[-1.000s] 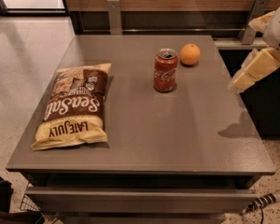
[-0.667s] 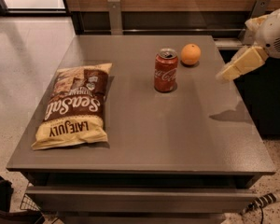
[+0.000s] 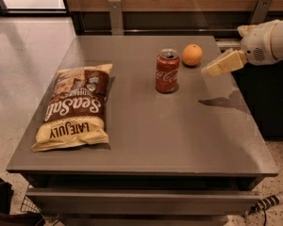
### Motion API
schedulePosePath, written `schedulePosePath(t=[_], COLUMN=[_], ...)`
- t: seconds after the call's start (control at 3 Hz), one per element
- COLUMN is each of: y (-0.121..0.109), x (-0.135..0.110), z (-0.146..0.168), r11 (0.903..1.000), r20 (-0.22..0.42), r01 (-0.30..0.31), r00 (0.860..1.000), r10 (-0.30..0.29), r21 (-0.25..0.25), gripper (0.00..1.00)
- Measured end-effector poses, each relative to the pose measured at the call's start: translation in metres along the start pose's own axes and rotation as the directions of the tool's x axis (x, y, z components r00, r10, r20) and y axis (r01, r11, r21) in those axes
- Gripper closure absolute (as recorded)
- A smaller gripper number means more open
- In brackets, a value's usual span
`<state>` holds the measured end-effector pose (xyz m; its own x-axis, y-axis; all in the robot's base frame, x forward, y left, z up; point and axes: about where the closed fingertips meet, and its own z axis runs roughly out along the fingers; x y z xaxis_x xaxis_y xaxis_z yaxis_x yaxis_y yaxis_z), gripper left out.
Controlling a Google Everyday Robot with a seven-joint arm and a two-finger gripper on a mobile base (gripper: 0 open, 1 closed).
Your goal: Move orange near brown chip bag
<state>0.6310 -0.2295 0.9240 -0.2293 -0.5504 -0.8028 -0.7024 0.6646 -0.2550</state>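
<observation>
The orange is a small round fruit sitting at the back right of the grey table. The brown chip bag with "Sea Salt" and "LATE JULY" lettering lies flat at the left of the table. My gripper is cream-coloured and comes in from the right edge. It hovers above the table just to the right of the orange, not touching it. The orange and the bag are far apart.
An open red soda can stands upright just left and in front of the orange, between it and the bag. A wood-panelled wall with metal brackets runs behind the table. The floor lies to the left.
My gripper has moved left and slightly down, from beyond the table's right edge to just beside the orange. The orange, can and bag have not moved.
</observation>
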Motion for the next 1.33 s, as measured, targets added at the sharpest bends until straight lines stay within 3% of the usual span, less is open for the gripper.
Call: schedulePosePath(t=[0.33,0.67,1.0,1.33], y=[-0.004,-0.005,-0.014,-0.018], x=[0.000,0.001,0.006,0.014], z=[0.020,0.020,0.035,0.061], r11=[0.9986,0.9985,0.9954,0.9881], r20=[0.048,0.051,0.103,0.191], r01=[-0.042,-0.044,-0.088,-0.154], r00=[0.998,0.998,0.991,0.970], r10=[0.040,0.042,0.083,0.150], r21=[0.032,0.033,0.038,0.006], gripper=[0.00,0.00,0.00,0.00])
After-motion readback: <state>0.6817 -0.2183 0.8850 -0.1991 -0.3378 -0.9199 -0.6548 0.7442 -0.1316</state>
